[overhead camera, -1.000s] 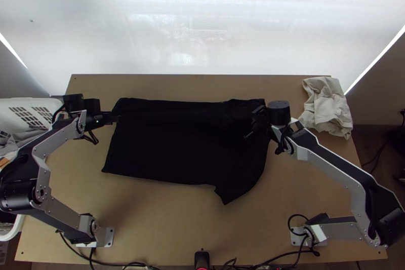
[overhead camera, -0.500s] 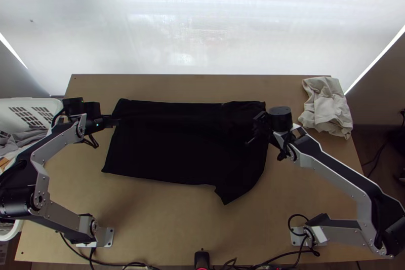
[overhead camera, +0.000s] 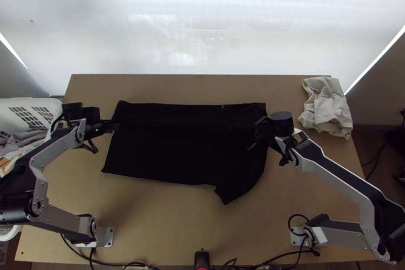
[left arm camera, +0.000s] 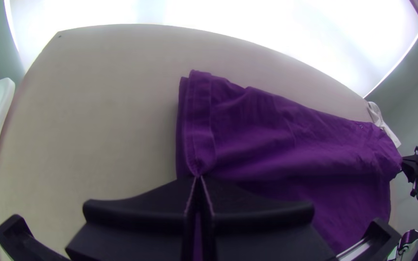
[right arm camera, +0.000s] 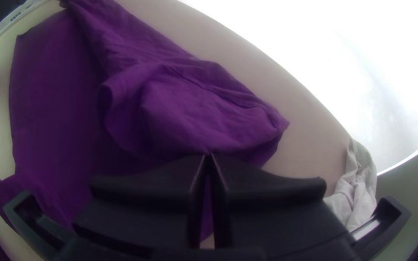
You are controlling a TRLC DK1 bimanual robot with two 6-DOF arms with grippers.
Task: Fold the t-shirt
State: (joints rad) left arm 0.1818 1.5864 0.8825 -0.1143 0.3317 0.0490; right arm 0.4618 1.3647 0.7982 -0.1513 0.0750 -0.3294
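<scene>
Black t-shirt [overhead camera: 187,148] should handle as light, limp fabric: hold at opposite ends, where left gripper [left arm camera: 197,178] and right gripper [right arm camera: 209,156] pinch it.

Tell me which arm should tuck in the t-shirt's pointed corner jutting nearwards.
Right, I'd judge: the right gripper, shut on the t-shirt, is nearer the pointed corner; the left gripper grips the opposite end.

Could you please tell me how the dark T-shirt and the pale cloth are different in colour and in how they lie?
The T-shirt is dark; the cloth is pale. The T-shirt lies mostly flat, a broad part doubled over, while the cloth is bunched up. The T-shirt also covers more of the table than the cloth. Both show some creases.
</scene>
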